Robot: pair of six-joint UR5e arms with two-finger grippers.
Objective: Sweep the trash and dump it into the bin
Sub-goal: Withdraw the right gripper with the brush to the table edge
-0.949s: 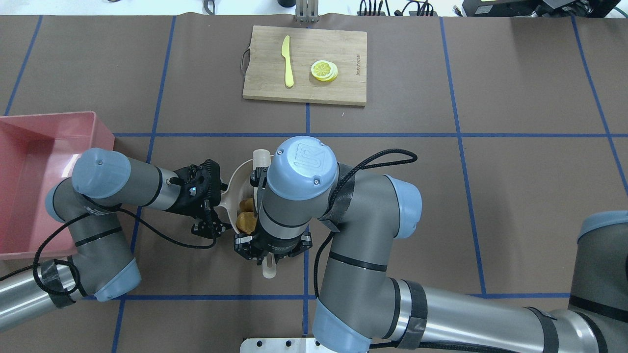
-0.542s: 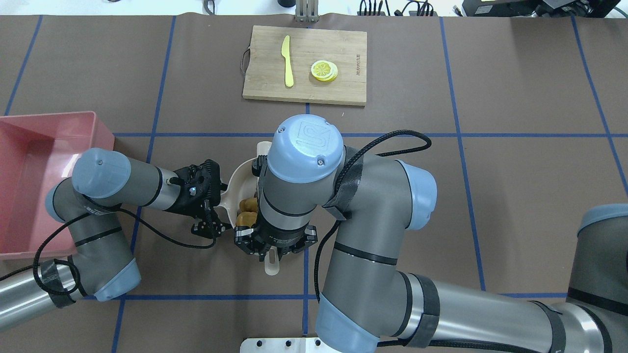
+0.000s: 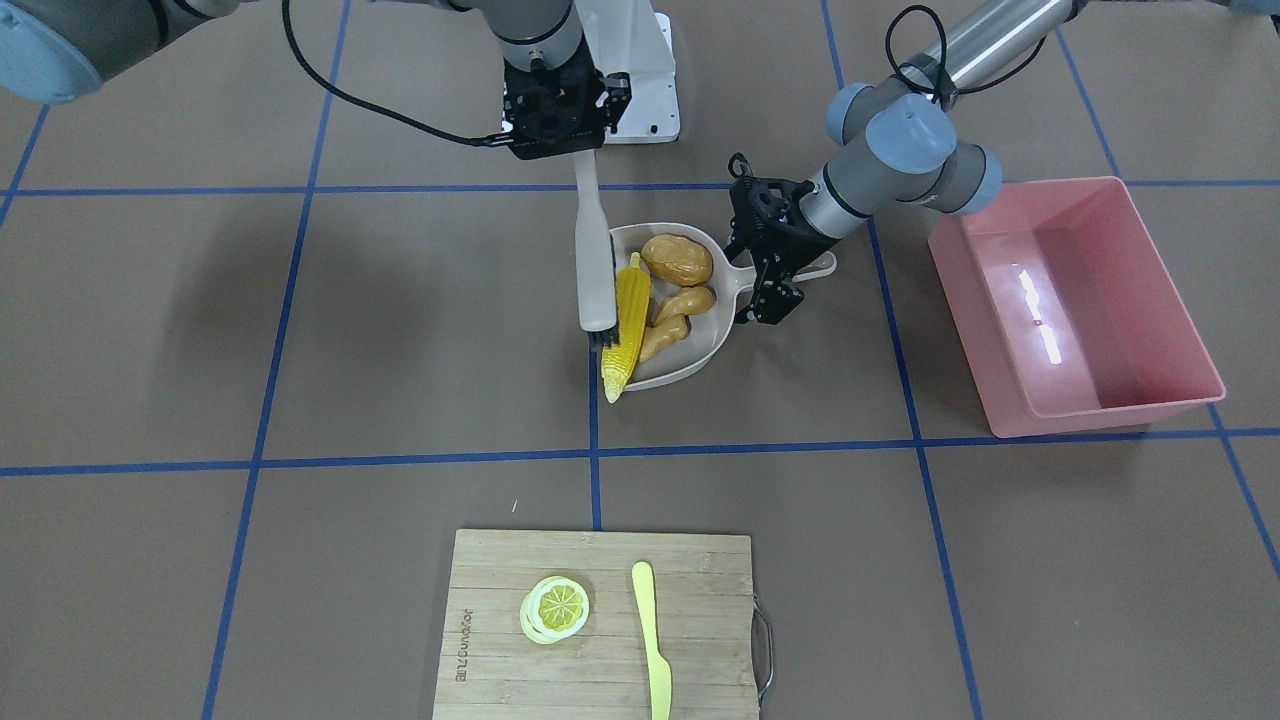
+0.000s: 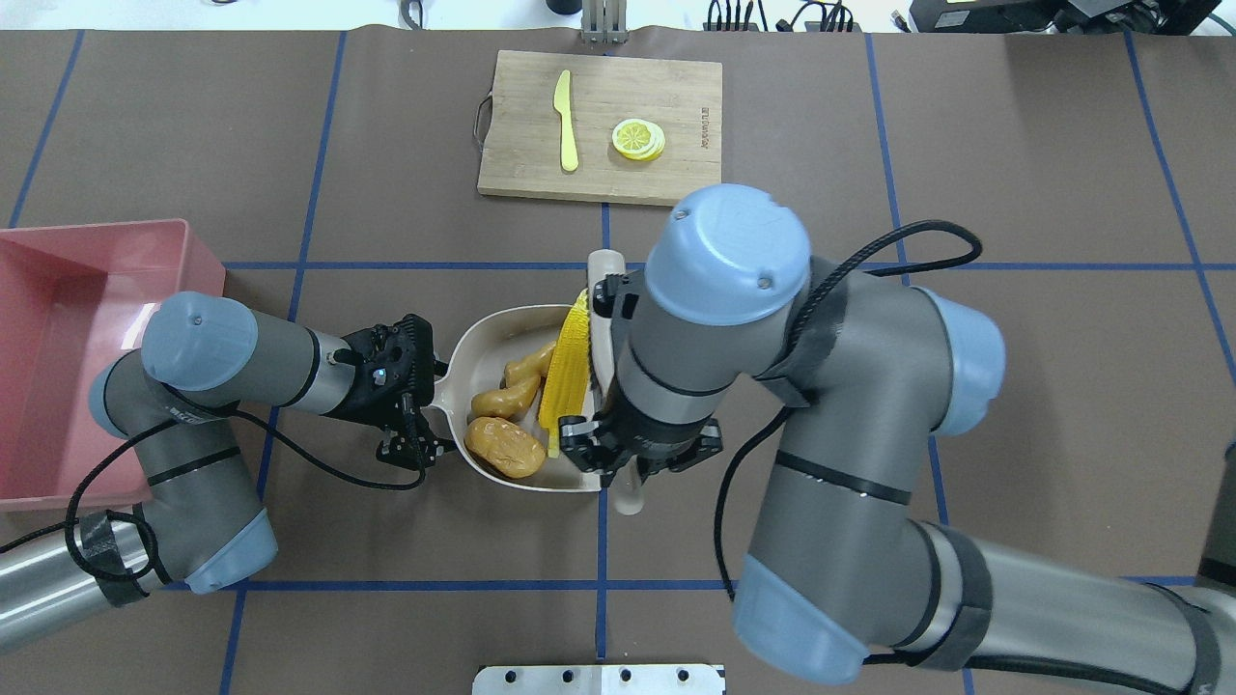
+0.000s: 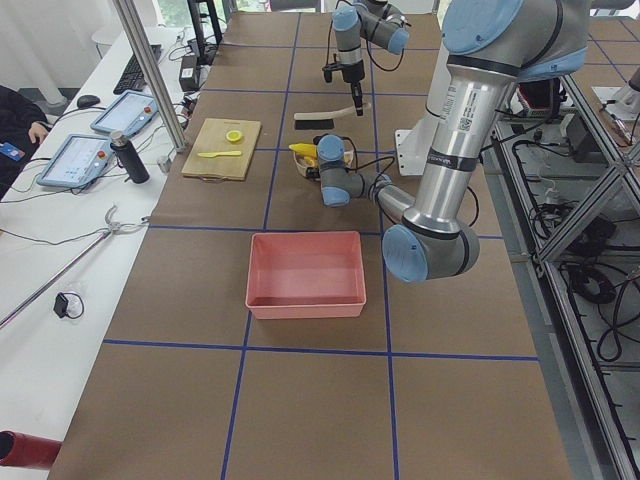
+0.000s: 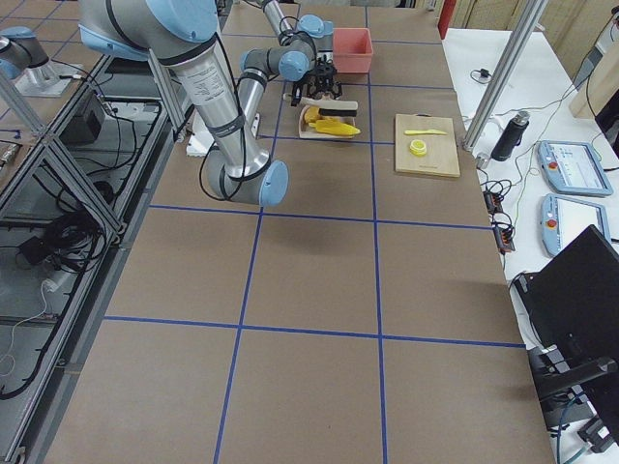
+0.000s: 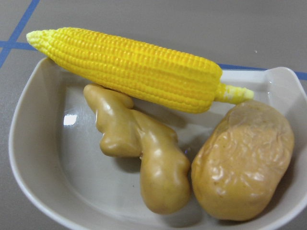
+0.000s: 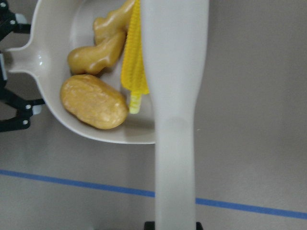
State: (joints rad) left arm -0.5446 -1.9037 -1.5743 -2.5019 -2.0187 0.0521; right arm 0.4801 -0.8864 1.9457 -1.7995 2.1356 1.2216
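Observation:
The beige dustpan (image 3: 700,365) lies on the table and holds the yellow corn cob (image 3: 628,320), the orange-brown potato (image 3: 677,259) and the tan ginger root (image 3: 675,318). The corn lies along the pan's open edge, its tip past the rim. My left gripper (image 4: 425,405) is open around the dustpan's handle. My right gripper (image 4: 628,473) is shut on a beige brush (image 3: 595,270), whose head hangs in the air above the pan's open edge. The pink bin (image 4: 58,319) stands empty beyond my left arm.
A wooden cutting board (image 4: 695,164) at the far middle of the table carries a yellow knife (image 4: 565,121) and a lemon slice (image 4: 637,139). The table is brown paper with blue tape lines. My right arm's elbow hangs over the table's right side.
My right arm has moved right and away from the robot with the brush, uncovering the dustpan. The corn now shows at the pan's open edge. The left arm has not moved.

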